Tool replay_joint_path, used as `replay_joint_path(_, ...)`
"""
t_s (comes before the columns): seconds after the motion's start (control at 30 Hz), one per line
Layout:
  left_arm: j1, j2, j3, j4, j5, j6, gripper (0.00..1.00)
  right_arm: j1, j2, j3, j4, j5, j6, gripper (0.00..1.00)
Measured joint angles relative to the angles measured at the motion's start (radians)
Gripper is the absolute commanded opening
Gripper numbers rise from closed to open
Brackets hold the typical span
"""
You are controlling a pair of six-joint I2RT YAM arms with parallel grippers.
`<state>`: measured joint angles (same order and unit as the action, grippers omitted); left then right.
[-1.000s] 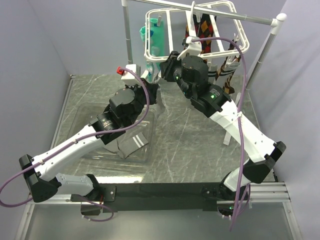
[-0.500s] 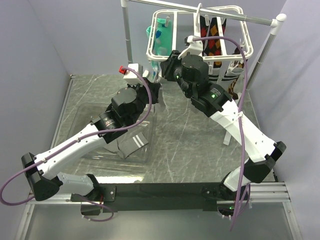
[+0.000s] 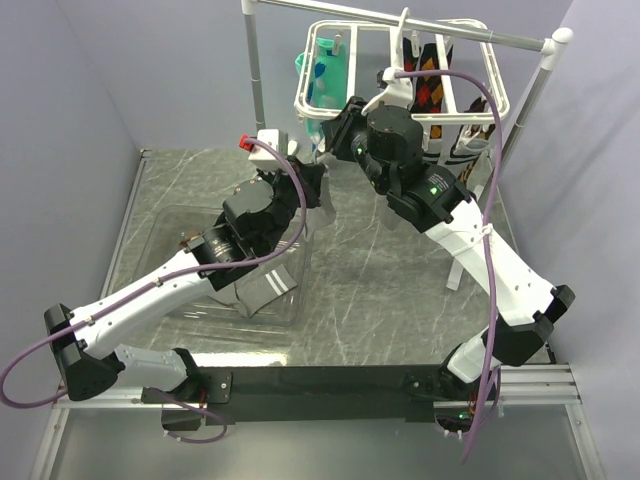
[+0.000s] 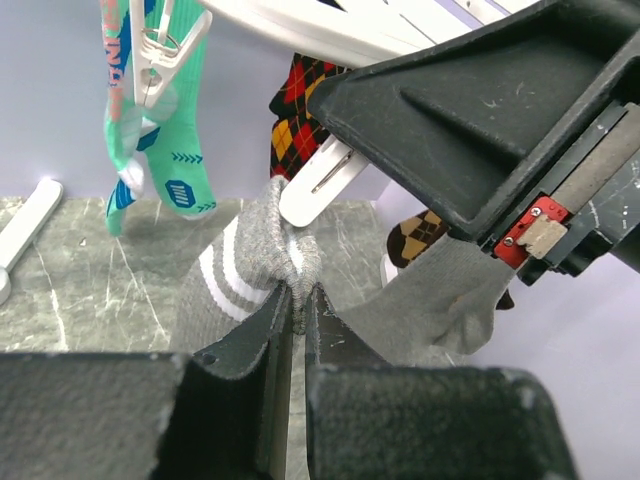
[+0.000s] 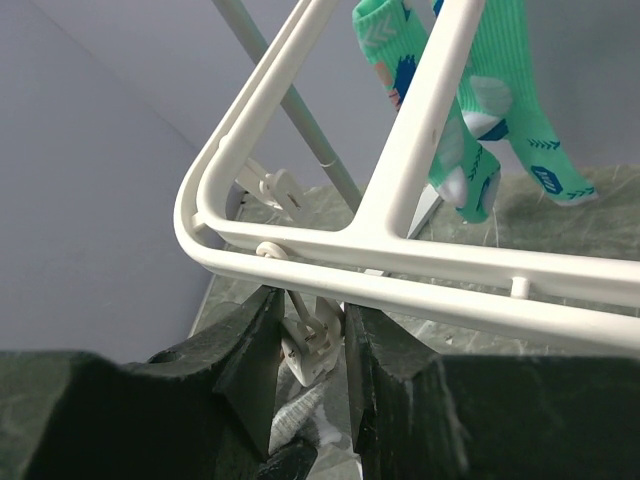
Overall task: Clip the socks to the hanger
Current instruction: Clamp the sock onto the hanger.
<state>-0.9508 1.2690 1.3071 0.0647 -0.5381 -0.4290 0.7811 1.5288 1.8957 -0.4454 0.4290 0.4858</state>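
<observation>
My left gripper (image 3: 318, 186) is shut on a grey sock (image 4: 250, 262) with two white stripes, pinching its bunched cuff just below a white clip (image 4: 318, 186). The sock hangs down both sides of the fingers. My right gripper (image 3: 345, 128) is under the near left corner of the white hanger frame (image 3: 300, 98). In the right wrist view its gripper (image 5: 308, 350) has both jaws pressed on the small dangling clip (image 5: 318, 345) beneath the frame bar (image 5: 420, 292). The grey sock's cuff (image 5: 296, 418) shows right below that clip.
Teal patterned socks (image 3: 322, 72) and argyle socks (image 3: 432, 85) hang clipped on the hanger. The hanger hangs from a metal rail stand (image 3: 256, 80) with grey poles. A clear plastic bin (image 3: 170, 235) sits under my left arm with another grey sock (image 3: 270, 285) in it.
My left gripper has moved the grey sock slightly up and right. The right gripper and the hanger have shifted slightly up and right.
</observation>
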Motion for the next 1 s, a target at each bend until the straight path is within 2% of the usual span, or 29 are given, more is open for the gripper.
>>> replay_joint_path(0.47, -0.026, -0.005, -0.064, 0.03, -0.141, -0.002, 0.01, 0.0, 0.021, 0.07, -0.044, 0.031, -0.023, 0.0)
replay_joint_path(1.0, -0.037, 0.002, -0.061, 0.106, -0.158, 0.003, 0.01, 0.002, 0.054, 0.088, -0.056, 0.053, -0.034, 0.0)
